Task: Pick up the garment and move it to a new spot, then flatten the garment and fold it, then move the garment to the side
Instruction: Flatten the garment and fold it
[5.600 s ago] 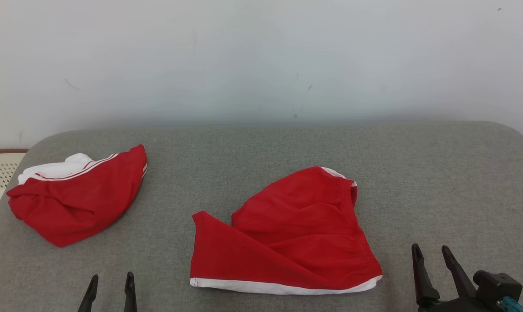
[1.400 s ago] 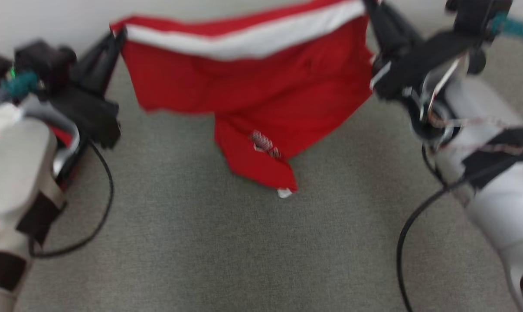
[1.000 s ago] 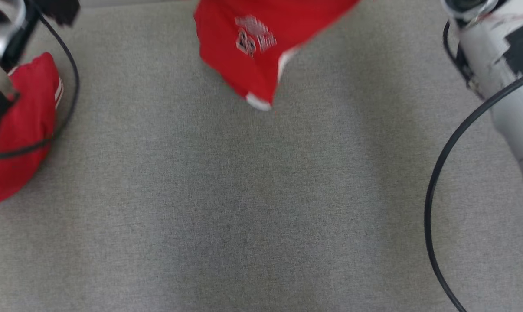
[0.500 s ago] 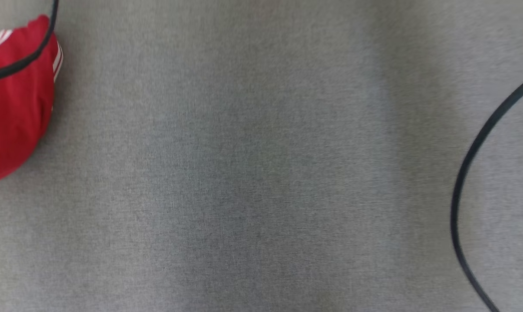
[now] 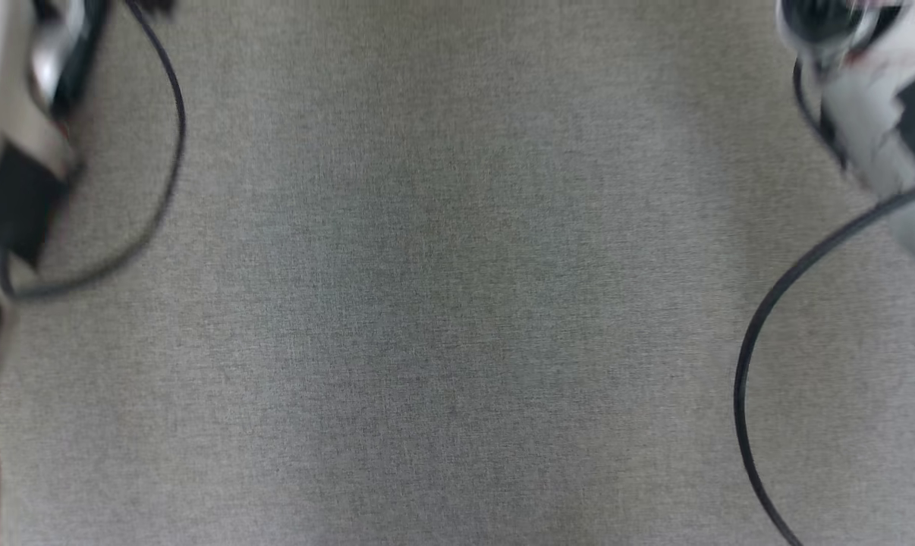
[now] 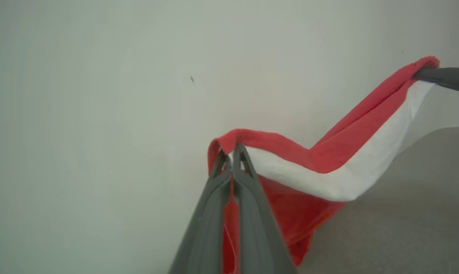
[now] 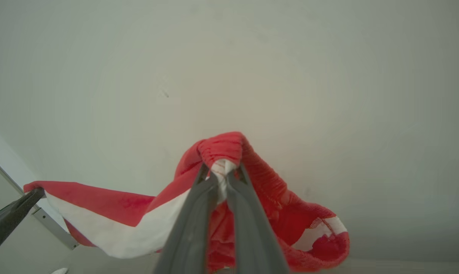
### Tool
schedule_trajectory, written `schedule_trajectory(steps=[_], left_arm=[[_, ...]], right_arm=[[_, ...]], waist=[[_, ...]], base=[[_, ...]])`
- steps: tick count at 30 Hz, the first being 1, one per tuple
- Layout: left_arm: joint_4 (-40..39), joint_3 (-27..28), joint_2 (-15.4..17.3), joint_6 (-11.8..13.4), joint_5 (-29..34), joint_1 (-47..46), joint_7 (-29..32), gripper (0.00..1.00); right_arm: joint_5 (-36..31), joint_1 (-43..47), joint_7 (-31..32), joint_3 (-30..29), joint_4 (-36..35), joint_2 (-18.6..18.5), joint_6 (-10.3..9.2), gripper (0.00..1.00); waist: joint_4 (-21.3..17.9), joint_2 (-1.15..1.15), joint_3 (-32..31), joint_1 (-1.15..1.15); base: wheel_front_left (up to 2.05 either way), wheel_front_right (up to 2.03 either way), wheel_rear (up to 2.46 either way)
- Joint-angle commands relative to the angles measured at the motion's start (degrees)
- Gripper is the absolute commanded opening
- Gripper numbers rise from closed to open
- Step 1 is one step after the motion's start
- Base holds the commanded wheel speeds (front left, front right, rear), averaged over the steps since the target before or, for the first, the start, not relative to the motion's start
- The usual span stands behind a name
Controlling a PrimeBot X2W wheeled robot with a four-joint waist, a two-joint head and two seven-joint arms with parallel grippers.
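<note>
Left wrist view puts the left gripper [image 6: 231, 152] before us with its two dark fingers pressed together, pinching the top edge of the garment [image 6: 328, 163], a red piece with a broad white band. From that pinch the edge runs up and to the right of the view to another dark fingertip, the right gripper [image 6: 423, 74], which holds the far corner. Between the two the edge sags in a shallow curve, and more red cloth hangs below the left fingers. We cannot tell whether its lowest fold touches the grey fabric surface [image 6: 404, 213] at the lower right. Behind it all stands a plain pale wall [image 6: 100, 114].

In the right wrist view we find the right gripper [image 7: 222, 169] closed as well, clamped on a gathered bunch of red cloth with a bit of white showing between the tips. The garment [image 7: 282, 198] spreads outward from there. A white-banded stretch leads down and left to the left gripper [image 7: 35, 194], and a crumpled red fold with a white patch droops at the lower right. So the garment is held up between the two grippers, in front of the wall.

In the blurred head view we look down on the grey surface, with a pale left forearm [image 5: 2, 152] at the left edge, a pale right forearm [image 5: 882, 129] at the upper right, and black cables [image 5: 738, 379] looping beside them.
</note>
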Motion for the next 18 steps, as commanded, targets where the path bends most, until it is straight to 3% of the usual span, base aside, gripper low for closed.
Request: schedule_trajectory(steps=[1, 8, 18], left_arm=[[-1.00, 0.20, 0.71, 0.46, 0.09, 2.54, -0.15, 0.00], [-12.64, 1.29, 2.41, 2.94, -2.16, 19.23, -0.16, 0.00], [-25.53, 2.91, 4.89, 9.20, -5.71, 42.21, -0.15, 0.00]], right_arm=[[0.96, 1.75, -0.29, 0.50, -0.97, -0.60, 0.00, 0.00], [4.07, 15.17, -0.28, 2.51, -9.69, -5.27, 0.00, 0.00], [2.15, 36.71, -0.29, -2.43, -18.34, -7.20, 0.00, 0.00]], waist=[[-0.56, -0.01, -1.69, 0.00], [-1.31, -0.01, -7.17, 0.00], [-2.30, -0.01, -15.17, 0.00]], base=[[0.00, 0.00, 0.00], [0.00, 0.00, 0.00], [0.00, 0.00, 0.00]])
